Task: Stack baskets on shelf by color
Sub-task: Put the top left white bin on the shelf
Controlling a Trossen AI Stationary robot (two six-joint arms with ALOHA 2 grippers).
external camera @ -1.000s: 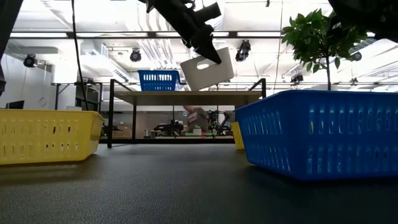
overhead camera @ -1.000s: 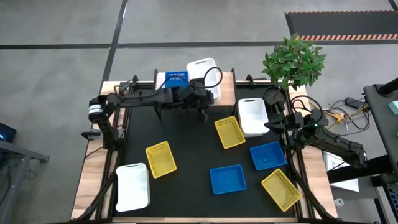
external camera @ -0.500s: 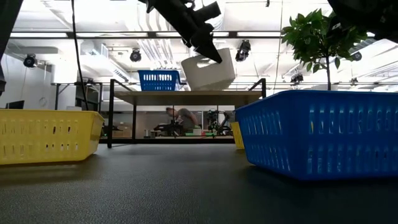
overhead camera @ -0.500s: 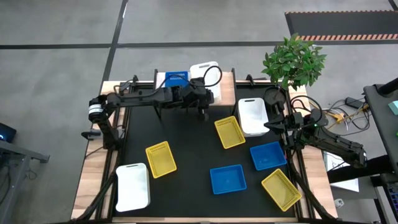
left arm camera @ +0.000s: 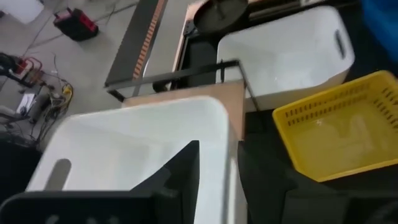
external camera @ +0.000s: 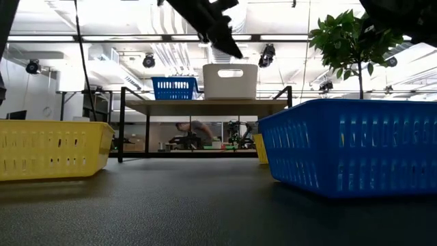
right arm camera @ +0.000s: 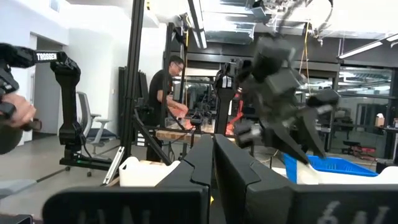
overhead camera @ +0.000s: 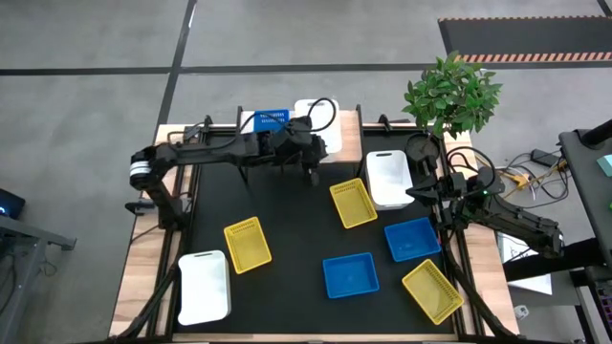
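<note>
A white basket stands level with its bottom on the wooden top of the shelf, just to the right of a blue basket. My left gripper hangs open just above the white basket's near rim and clear of it. In the left wrist view one dark finger shows over the hollow of the white basket. From above, the left gripper covers part of that basket. My right gripper is shut and waits at the table's right edge.
On the black table lie yellow baskets, blue ones and white ones. A potted plant stands at the far right corner. A person shows in the room behind.
My left gripper has let go of the white basket and risen a little. The basket, held tilted above the shelf a second ago, has come down flat on the shelf top beside the blue basket.
</note>
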